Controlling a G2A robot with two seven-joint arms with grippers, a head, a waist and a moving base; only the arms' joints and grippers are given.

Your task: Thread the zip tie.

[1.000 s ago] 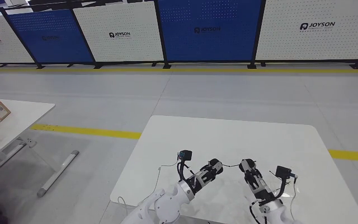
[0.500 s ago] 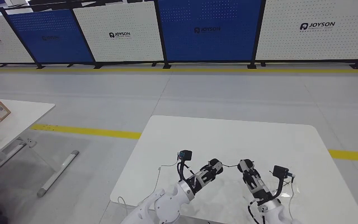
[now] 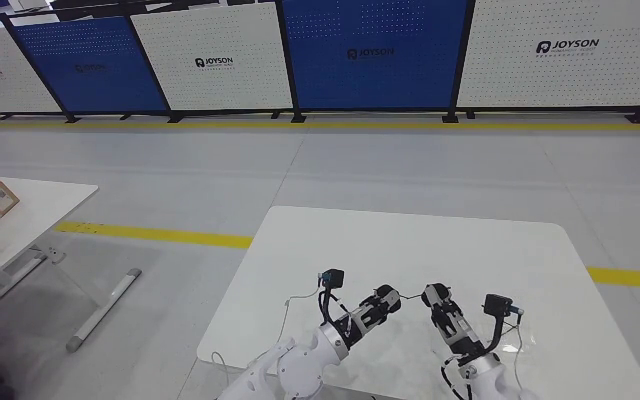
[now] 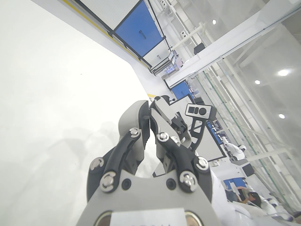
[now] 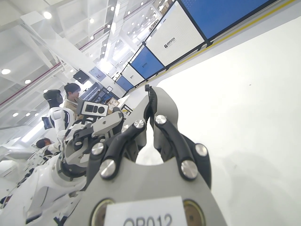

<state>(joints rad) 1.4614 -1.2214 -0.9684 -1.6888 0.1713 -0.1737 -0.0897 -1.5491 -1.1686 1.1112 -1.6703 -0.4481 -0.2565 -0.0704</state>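
The left tool [image 3: 388, 296] is held level, well above the white tabletop [image 3: 400, 235], and I take it as the fixed mark for all places here. Its fingers are pressed together. In the left wrist view I cannot make out a strap between them. In the top view, however, a thin dark line begins at its tip, so it appears to hold one end of the zip tie [image 3: 411, 296]. The zip tie runs from the left tool across a short gap to the right tool [image 3: 430, 294]. The right tool is also closed. In the right wrist view a small black block stands out just beyond its fingertips, and I take it for the head end of the tie.

What is new: compared with one second ago, the right tool is closer to the left tool. It comes nearer step by step through the three top views, while the left tool stays at its place. The gap is now smaller, and the two tips are just beside each other but still apart.

In my judgement, this means the two ends are being brought together for the insertion, and the threading itself is not yet done. The next move needs fine alignment of the tail with the small opening of the head. A little error in angle can make the tail slide past or bend.
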